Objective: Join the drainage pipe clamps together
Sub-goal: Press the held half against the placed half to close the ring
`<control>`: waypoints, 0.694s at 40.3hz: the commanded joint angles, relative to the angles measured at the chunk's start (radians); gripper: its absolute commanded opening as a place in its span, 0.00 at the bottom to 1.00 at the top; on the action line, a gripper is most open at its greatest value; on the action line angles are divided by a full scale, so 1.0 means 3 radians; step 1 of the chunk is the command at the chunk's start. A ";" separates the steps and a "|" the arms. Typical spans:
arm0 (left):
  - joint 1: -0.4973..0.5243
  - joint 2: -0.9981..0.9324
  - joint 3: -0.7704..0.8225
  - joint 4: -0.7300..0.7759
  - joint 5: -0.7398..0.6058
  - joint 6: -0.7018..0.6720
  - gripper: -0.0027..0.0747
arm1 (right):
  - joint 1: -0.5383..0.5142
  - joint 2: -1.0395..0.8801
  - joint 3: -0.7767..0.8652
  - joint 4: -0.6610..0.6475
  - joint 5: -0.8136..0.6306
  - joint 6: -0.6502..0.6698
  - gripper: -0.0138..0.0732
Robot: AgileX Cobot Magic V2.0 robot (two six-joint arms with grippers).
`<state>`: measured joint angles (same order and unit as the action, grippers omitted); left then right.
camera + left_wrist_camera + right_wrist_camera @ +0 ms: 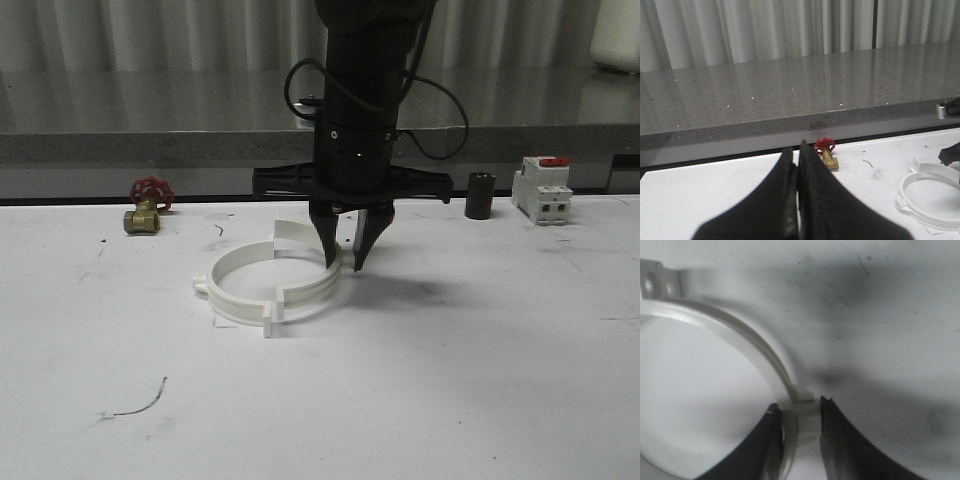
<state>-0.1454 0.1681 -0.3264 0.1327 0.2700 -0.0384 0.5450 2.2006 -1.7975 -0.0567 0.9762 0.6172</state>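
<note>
Two fingers of my right gripper (346, 262) pinch the right half of the drainage pipe clamps (270, 285) at its outer tab, the ring lying mid-table (480, 380). I judge a thin grip; twisting could reopen the near flanges. Left gripper (798, 200) sits clenched, empty.

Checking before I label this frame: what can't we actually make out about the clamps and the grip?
- Right gripper on the right clamp half: right wrist view is blurred, so real squeeze versus mere straddling is unclear.
- Far flange joint: front view, clear of the fingers; whether it's mated can't be told.
- Near flange joint: too small to judge latching.
- Left clamp half: cut off by the left wrist view's edge.
</note>
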 commanded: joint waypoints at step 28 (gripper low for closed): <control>0.0005 0.0028 -0.0085 -0.0002 -0.0268 -0.0003 0.01 | -0.0007 -0.0150 -0.0103 -0.0062 -0.0077 0.0035 0.38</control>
<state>-0.1454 0.1681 -0.3264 0.1327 0.2700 -0.0384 0.5450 2.2204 -1.7975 -0.0596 0.9718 0.6290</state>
